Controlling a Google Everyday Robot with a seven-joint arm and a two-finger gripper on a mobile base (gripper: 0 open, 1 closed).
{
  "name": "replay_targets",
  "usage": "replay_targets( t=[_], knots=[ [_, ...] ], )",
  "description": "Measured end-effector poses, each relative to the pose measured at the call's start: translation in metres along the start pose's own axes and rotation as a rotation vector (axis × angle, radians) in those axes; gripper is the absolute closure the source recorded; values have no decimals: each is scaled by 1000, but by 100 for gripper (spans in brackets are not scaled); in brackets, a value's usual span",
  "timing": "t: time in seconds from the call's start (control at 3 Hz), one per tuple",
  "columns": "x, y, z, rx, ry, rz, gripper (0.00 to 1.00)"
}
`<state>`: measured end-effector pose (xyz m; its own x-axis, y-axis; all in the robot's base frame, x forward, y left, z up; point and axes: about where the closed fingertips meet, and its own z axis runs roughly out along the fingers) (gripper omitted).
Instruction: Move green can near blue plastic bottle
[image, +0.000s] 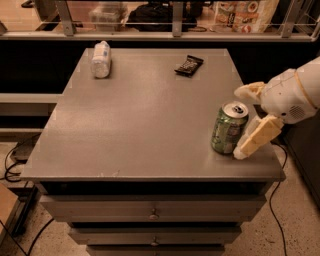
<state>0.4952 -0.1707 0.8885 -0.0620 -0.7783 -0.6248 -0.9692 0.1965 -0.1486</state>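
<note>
The green can stands upright near the right front edge of the grey table, silver top and pull tab showing. My gripper reaches in from the right and is open, with one cream finger behind the can and the other at its right front, close around it. The blue plastic bottle, whitish with a white label, lies on its side at the table's far left corner, far from the can.
A small dark snack packet lies at the far middle right of the table. A railing with bags behind it runs along the back. Drawers sit under the table top; cables lie on the floor at left.
</note>
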Motion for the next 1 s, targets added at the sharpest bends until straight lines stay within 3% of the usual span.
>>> replay_targets(
  t=[0.67,1.0],
  knots=[
    [-8,-4,21,-32,-75,32,51],
    [-27,-14,11,10,-89,33,73]
  ],
)
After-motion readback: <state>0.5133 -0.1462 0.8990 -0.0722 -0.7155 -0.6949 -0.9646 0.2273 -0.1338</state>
